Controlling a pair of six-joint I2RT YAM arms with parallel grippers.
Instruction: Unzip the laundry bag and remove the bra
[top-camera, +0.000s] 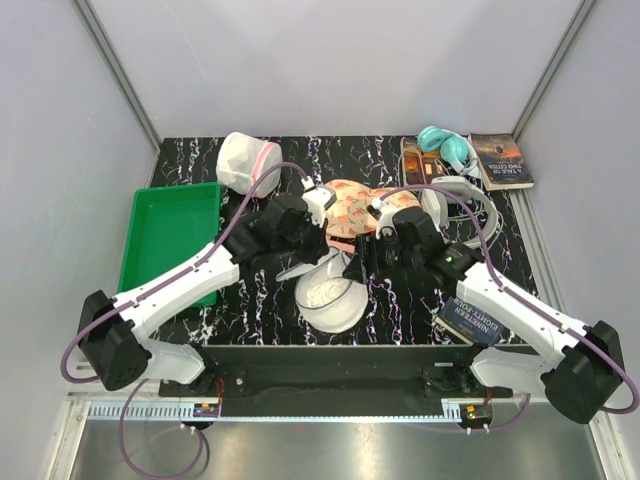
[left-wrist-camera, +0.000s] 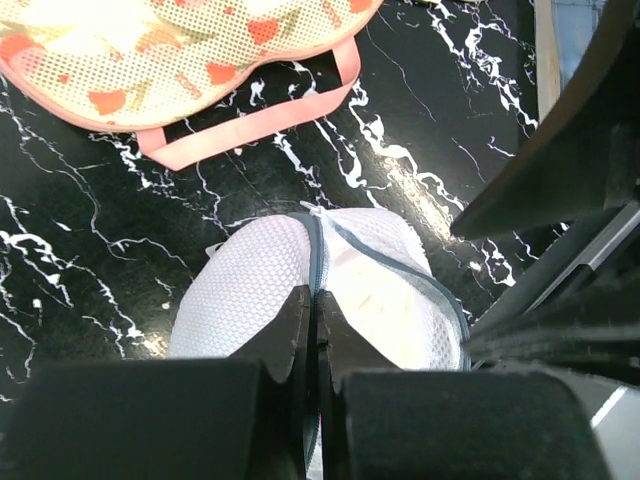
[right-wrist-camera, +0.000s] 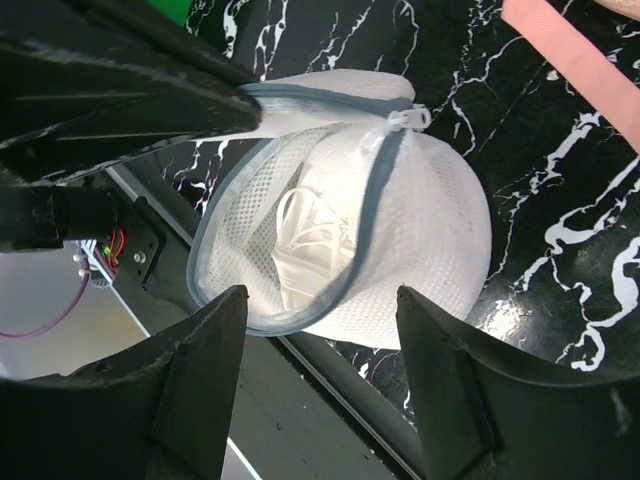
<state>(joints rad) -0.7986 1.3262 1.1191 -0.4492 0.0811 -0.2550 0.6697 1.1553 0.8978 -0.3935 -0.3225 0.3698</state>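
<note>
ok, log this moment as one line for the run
left gripper: shut on laundry bag rim | right gripper: open above bag | zip: partly open | bra: inside bag

White laundry bag (right-wrist-camera: 440, 230), grey zip (right-wrist-camera: 375, 190)

Overhead view. On the black marbled counter (top-camera: 250, 312), the left tool (top-camera: 303, 267) and right tool (top-camera: 353, 270) meet at the far rim of the laundry bag (top-camera: 332, 298), a white mesh dome lying front and centre. Just behind the tools lies a floral two-cup garment (top-camera: 360, 205). Back left sits a pink-trimmed mesh pouch (top-camera: 248, 160), with a green tray (top-camera: 170, 235) along the left side. Back right, teal headphones (top-camera: 447, 148) lie beside a paperback (top-camera: 502, 160). A second book (top-camera: 473, 320) lies front right.
</note>
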